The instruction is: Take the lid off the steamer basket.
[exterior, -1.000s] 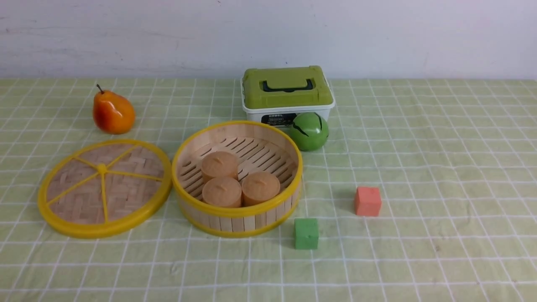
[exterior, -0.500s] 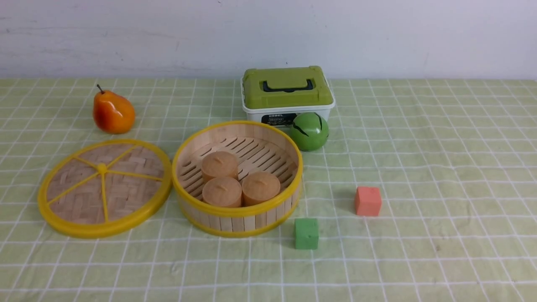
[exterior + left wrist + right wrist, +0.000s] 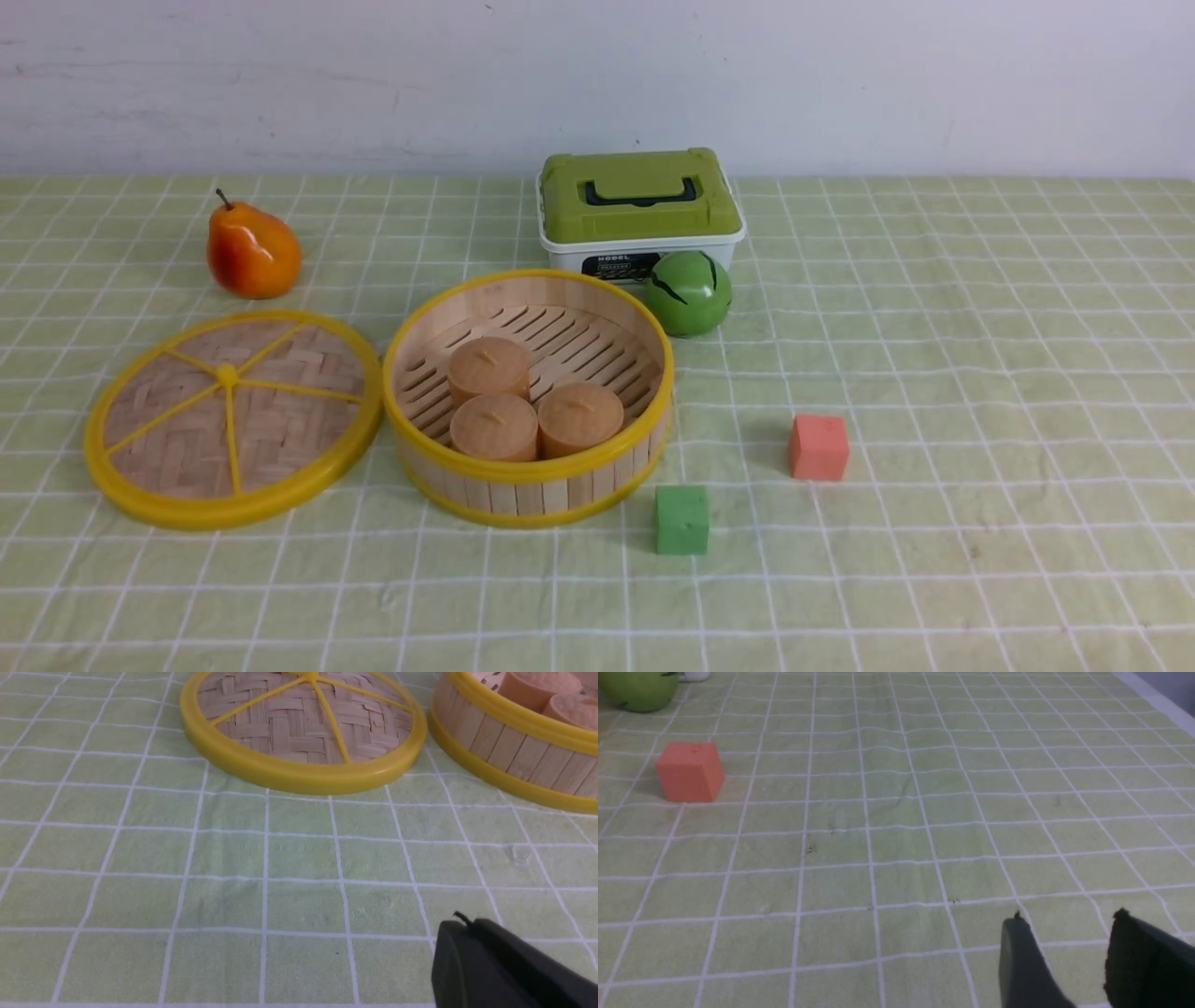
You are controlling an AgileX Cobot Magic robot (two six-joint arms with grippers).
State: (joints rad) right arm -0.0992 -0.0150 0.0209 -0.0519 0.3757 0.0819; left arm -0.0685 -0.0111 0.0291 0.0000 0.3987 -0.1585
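Lid [image 3: 233,420] lies flat on the checked cloth [image 3: 934,327], woven face and spokes up, just left of the steamer basket [image 3: 528,471] (rims look to be touching). Basket open, upright, three buns [image 3: 523,406] inside. No arms in front view. Wrist views only: left gripper [image 3: 460,933] clenched, empty; right gripper [image 3: 1066,933] parted, empty, orange cube [image 3: 690,771] well off.

Looks to me like a staged tabletop test setup, not a real kitchen. I see a green checked cloth [image 3: 980,327] over the table, against a bare white wall [image 3: 840,75]. Props are toy-like: plastic pear [image 3: 252,252], green ball [image 3: 689,292], foam cubes [image 3: 819,448], a lidded box [image 3: 639,210], a steamer basket [image 3: 527,476] with fake buns [image 3: 495,425]. No appliances or furniture visible.
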